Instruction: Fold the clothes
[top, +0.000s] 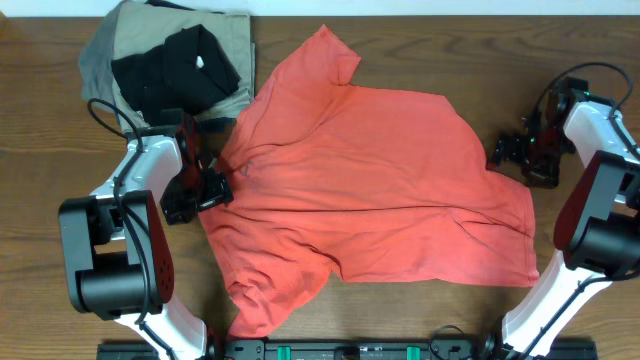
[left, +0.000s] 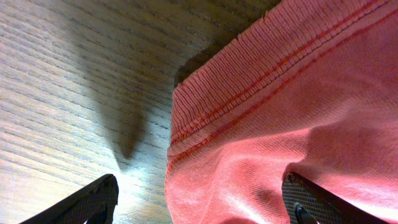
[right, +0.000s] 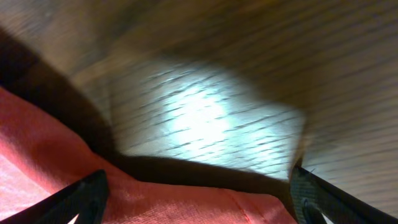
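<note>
The coral-red T-shirt (top: 370, 190) lies spread out and rumpled across the middle of the wooden table, with one sleeve pointing to the back and a flap hanging toward the front left. My left gripper (top: 212, 190) is at the shirt's left edge. In the left wrist view its fingers (left: 202, 205) are wide open, with a stitched, ribbed edge of the shirt (left: 267, 118) between them. My right gripper (top: 503, 152) is at the shirt's right edge. Its fingers (right: 202, 199) are open, and the shirt's edge (right: 186, 205) lies between them.
A pile of other garments, khaki (top: 235, 40), grey (top: 100, 50) and black (top: 180, 65), sits at the back left, close behind my left arm. Bare wood (left: 74, 81) lies left of the shirt, and there is more (right: 205, 118) beyond its right edge.
</note>
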